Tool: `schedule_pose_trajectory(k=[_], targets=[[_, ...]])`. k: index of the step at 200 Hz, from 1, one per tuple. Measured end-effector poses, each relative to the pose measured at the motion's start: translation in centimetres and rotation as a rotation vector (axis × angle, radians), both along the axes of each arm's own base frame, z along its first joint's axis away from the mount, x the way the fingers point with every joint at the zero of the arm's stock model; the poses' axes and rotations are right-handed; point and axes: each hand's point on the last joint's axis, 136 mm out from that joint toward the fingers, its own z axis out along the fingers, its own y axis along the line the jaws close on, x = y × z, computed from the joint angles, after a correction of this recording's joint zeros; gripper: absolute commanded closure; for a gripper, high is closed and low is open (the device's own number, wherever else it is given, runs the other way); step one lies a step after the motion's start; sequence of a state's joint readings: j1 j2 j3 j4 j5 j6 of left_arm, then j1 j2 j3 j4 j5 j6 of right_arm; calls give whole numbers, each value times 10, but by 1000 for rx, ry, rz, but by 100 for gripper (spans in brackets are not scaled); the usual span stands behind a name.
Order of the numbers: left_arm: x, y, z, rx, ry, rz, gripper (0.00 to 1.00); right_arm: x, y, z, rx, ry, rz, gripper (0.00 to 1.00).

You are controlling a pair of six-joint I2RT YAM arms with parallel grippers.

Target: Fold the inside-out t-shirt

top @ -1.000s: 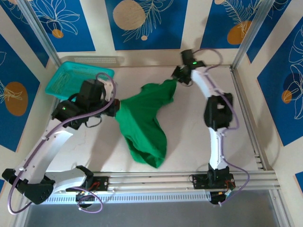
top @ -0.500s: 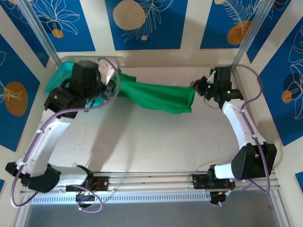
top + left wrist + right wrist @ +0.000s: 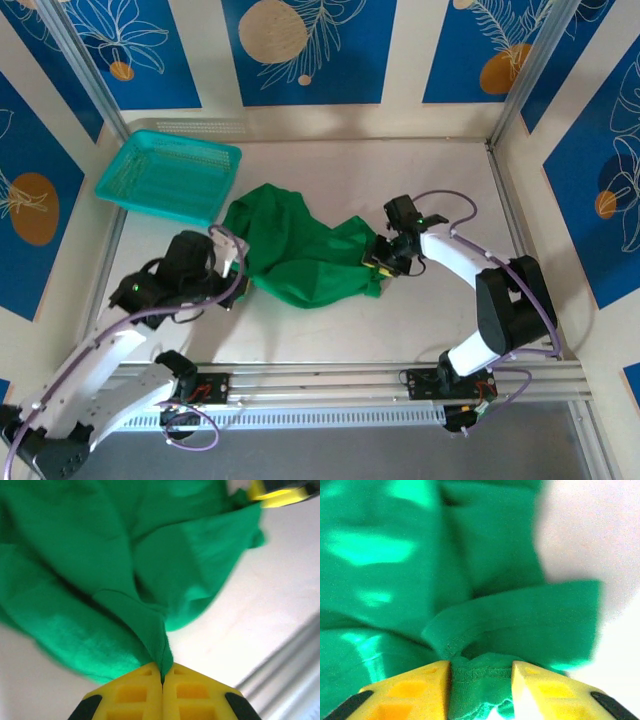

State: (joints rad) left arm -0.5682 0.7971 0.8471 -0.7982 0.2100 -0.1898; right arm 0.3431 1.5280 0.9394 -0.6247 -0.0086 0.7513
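The inside-out t-shirt (image 3: 300,255), bright green and wrinkled, lies in a loose heap on the table between the two arms. My left gripper (image 3: 235,272) is raised at the heap's left edge. In the left wrist view its yellow jaws (image 3: 162,672) are shut on a pinched fold of the t-shirt (image 3: 115,565). My right gripper (image 3: 376,262) is at the heap's right edge. In the right wrist view its jaws (image 3: 481,669) stand apart, with a stitched hem of the t-shirt (image 3: 485,630) lying loosely between them.
A teal mesh basket (image 3: 170,178) stands at the back left, just beyond the shirt. Metal frame posts and patterned walls close off the back and both sides. A metal rail (image 3: 330,380) runs along the near edge by the arm bases.
Both arms have brought the shirt down from a raised stretch at the back to a heap on the table nearer the front. The right jaws have parted; the left stays shut.
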Motion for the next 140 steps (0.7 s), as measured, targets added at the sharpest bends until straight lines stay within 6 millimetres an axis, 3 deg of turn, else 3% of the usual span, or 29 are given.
schedule_pose_trajectory(k=[20, 35, 58, 86, 122, 140], targets=[[-5, -14, -14, -89, 56, -15, 100, -10, -24, 4, -52, 27, -57, 50], [-5, -24, -22, -130, 104, -24, 100, -13, -29, 14, -68, 28, -51, 49], [-8, -34, -29, -208, 155, -20, 100, -10, -17, 25, -83, 17, 43, 47], [-13, -31, -31, -251, 184, 34, 100, -13, 0, 30, -141, -1, 206, 46], [-10, -19, -24, -281, 170, 148, 100, 21, 9, 42, -220, -86, 353, 45], [-7, -14, -24, -294, 170, 200, 100, 40, 15, 37, -246, -127, 375, 45]])
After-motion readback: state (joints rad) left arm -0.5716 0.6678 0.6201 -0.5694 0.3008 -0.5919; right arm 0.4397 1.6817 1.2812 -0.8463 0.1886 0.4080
